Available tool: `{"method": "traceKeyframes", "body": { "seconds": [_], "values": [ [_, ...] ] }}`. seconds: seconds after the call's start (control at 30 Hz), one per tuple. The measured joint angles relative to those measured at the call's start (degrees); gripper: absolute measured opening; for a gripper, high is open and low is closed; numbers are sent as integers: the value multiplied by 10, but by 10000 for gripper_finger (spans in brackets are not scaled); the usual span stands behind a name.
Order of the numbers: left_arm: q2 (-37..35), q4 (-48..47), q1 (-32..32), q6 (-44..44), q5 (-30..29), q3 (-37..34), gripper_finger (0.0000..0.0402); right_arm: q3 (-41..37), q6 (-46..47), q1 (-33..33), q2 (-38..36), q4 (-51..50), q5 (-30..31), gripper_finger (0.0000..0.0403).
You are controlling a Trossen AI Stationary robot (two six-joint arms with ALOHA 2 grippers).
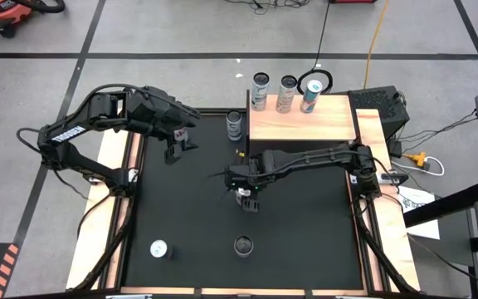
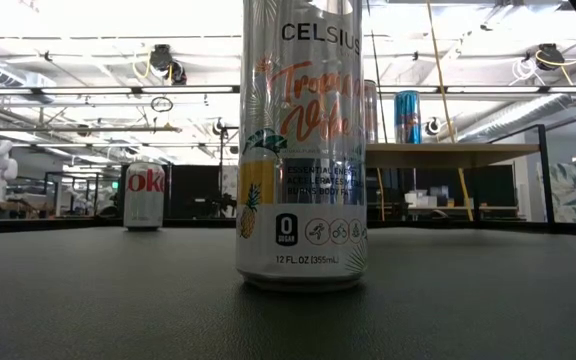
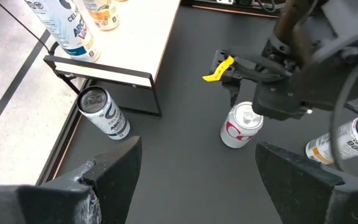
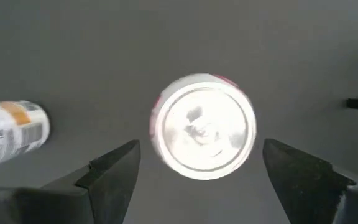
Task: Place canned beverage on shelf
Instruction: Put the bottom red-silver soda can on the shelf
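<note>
The surface is a black mat (image 1: 189,208) with light-wood margins, standing on a grey tiled floor (image 1: 181,33) crossed by dark lines; the low view looks across it into an open room with ceiling pipes and lights. Nearest the front edge stand a tall Celsius can (image 2: 301,150) and, to its left in the high view, a white-topped can (image 1: 158,248). Farther in, a red-and-silver can (image 4: 202,126) stands upright at mid-mat, directly below the right gripper (image 1: 247,202), whose jaws are spread wide on either side of it without touching (nothing is held). The left gripper (image 1: 178,149) hovers over the mat's far left part, jaws likewise wide and empty. A dark-patterned can (image 1: 234,125) stands on the mat just beside the shelf (image 1: 301,124). The shelf occupies the far right corner and carries three upright cans (image 1: 286,94) along its far edge.
</note>
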Motion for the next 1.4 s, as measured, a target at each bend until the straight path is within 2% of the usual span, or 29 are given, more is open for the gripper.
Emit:
{"method": "traceKeyframes", "body": {
  "seconds": [0.3, 0.67, 0.93, 1.1, 1.4],
  "values": [
    [0, 0, 0, 1, 0, 0, 318, -38, -1, -8, 0, 45, -4, 322],
    [0, 0, 0, 1, 0, 0, 318, -41, -4, -9, 0, 77, -4, 322],
    [0, 0, 0, 1, 0, 0, 318, -41, -3, -9, 4, 81, -4, 322],
    [0, 0, 0, 1, 0, 0, 318, -41, -5, -10, 24, 81, -33, 322],
    [0, -1, 0, 1, 0, 0, 318, -41, -14, -9, 28, 67, -32, 317]
  ]
}}
